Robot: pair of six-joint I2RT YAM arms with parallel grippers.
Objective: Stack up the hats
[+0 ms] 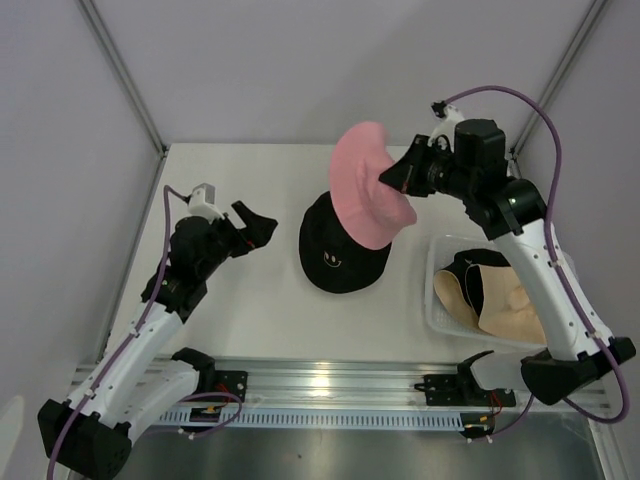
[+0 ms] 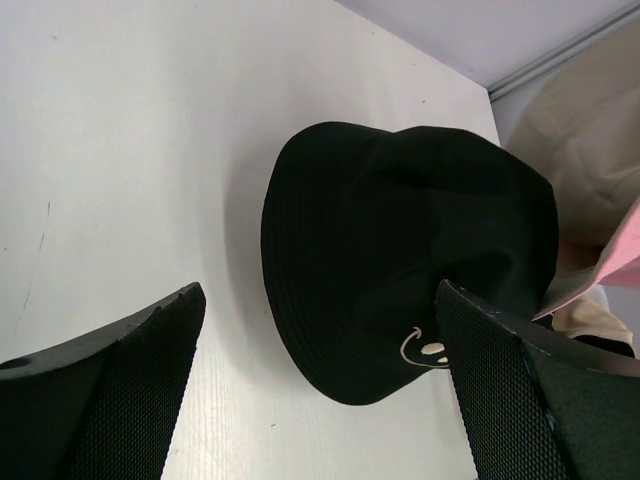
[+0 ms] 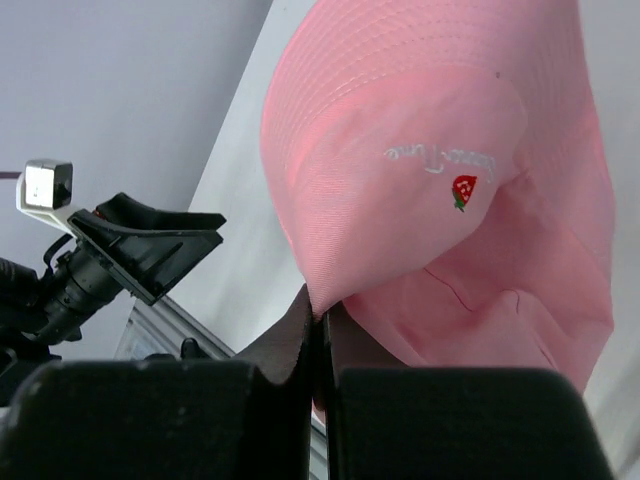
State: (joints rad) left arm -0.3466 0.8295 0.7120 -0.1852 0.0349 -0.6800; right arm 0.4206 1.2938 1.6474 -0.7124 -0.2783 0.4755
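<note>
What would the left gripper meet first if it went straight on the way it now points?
Most likely the black bucket hat lying on the table: the left gripper, open, points at it with bare table between. Height is hard to judge, so it might pass just over the crown.

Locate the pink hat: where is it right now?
In the top view the pink hat hangs just right of centre, pinched in the right gripper, over the black hat on the table and left of the white basket.
</note>
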